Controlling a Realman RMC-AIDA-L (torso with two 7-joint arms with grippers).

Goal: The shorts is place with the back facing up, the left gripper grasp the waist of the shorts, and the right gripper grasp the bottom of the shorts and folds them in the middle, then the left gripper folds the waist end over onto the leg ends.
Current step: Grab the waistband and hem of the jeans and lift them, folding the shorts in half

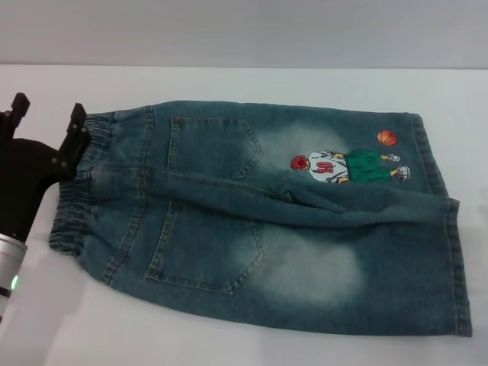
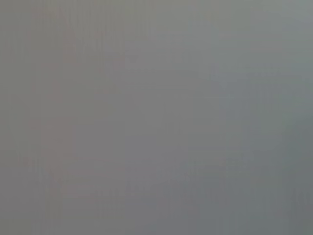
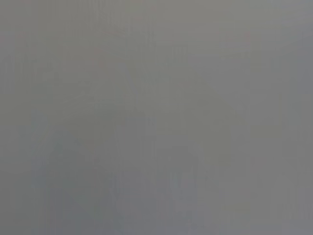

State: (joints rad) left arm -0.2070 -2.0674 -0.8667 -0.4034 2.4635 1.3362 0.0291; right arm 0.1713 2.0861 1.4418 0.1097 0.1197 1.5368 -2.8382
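In the head view the faded blue denim shorts (image 1: pixel 252 221) lie flat on the white table (image 1: pixel 229 335), back pockets up. The waist of the shorts (image 1: pixel 76 198) is the ruffled band at the left end. The bottom of the shorts, two wide leg ends (image 1: pixel 460 267), lies at the right, one hem near the cartoon print (image 1: pixel 347 165). My left gripper (image 1: pixel 47 110) stands open well above the table, one finger only overlapping the far corner of the waistband in the view and the other off the cloth. The right gripper is out of view. Both wrist views show only plain grey.
A pale wall runs behind the table's far edge (image 1: pixel 244 65). White tabletop (image 1: pixel 46 328) surrounds the shorts on the near and left sides. The left arm's silver wrist with a green light (image 1: pixel 11 271) sits at the left border.
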